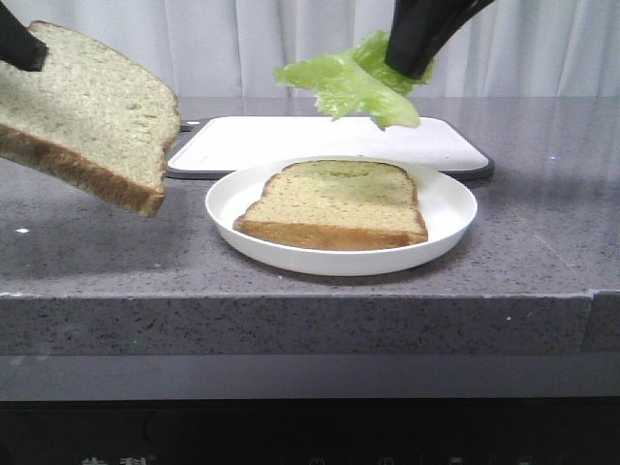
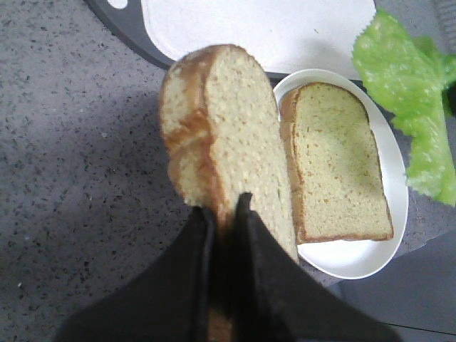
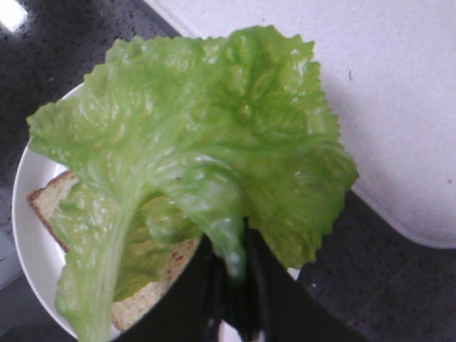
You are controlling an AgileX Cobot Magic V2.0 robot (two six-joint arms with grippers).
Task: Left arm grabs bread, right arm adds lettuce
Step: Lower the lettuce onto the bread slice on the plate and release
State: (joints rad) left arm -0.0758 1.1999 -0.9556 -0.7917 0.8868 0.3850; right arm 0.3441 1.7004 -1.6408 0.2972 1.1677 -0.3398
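My left gripper (image 1: 21,46) is shut on the bread (image 1: 92,111), a thick tan slice with a brown crust. It hangs tilted in the air at the left, clear of the counter. In the left wrist view the black fingers (image 2: 189,263) pinch the bread's (image 2: 228,128) crust edge, gripper (image 2: 226,208). My right gripper (image 1: 412,60) is shut on the lettuce (image 1: 349,82), a ruffled light-green leaf that hangs above the back of the white plate (image 1: 450,208). In the right wrist view the lettuce (image 3: 199,128) spreads out from the gripper (image 3: 231,246) and hides most of the plate (image 3: 28,214).
A thinner second slice (image 1: 339,203) lies flat on the plate, also seen as the slice (image 2: 335,164) on the plate (image 2: 395,214). A white cutting board (image 1: 329,140) with a dark rim lies behind the plate. The grey speckled counter's front edge (image 1: 291,295) is close.
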